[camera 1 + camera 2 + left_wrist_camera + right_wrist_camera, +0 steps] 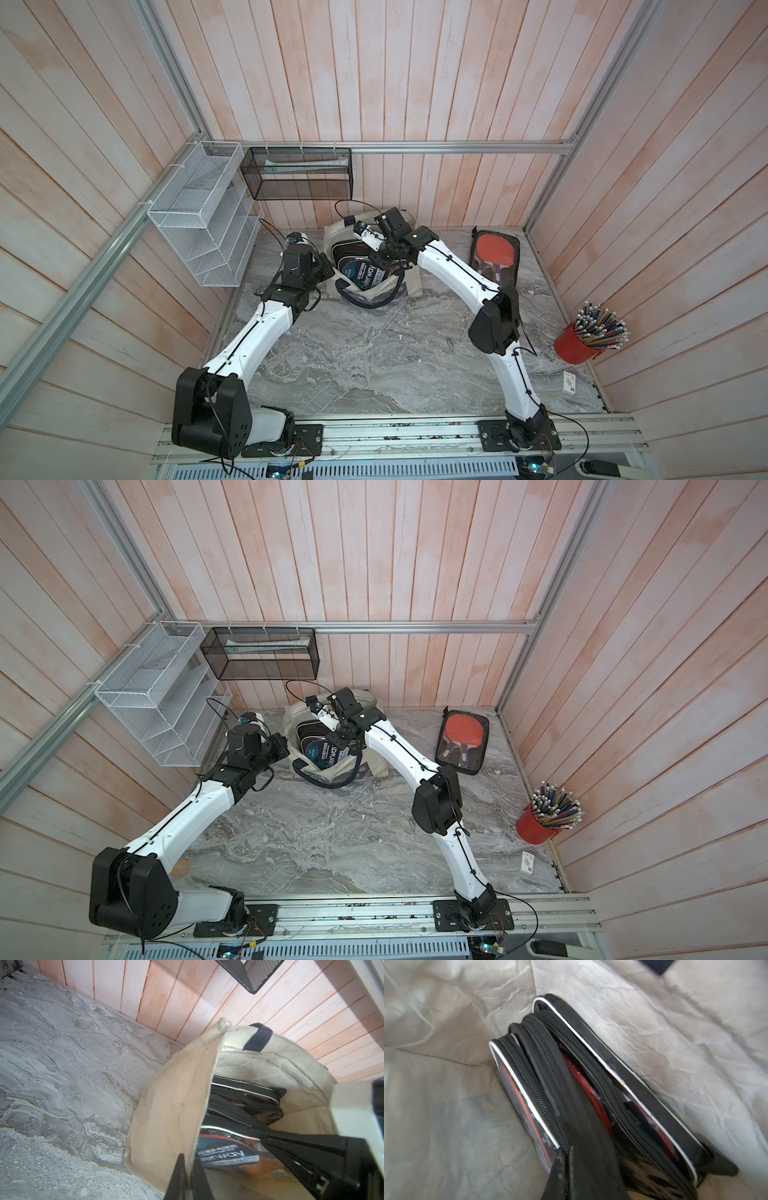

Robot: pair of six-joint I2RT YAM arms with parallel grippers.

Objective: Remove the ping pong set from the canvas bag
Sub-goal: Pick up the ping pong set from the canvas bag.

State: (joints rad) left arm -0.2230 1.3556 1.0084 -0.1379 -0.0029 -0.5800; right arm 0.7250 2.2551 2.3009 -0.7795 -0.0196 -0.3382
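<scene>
Right gripper (571, 1154) deep in the bag (334, 243), far centre, pinched shut on a case (529, 1084) at its zipped rim. Left gripper (188, 1160) nipping the bag's left wall. Case likely stiff, light, slick-faced; zip edge the best hold. Bag soft, apt to drag along.

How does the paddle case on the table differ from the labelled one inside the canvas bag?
The table case lies flat; the bag case stands on edge inside the canvas bag. The table case shows red paddles; the bag case shows a blue label. The right gripper holds the bag case; nothing touches the table case. Both are black.
</scene>
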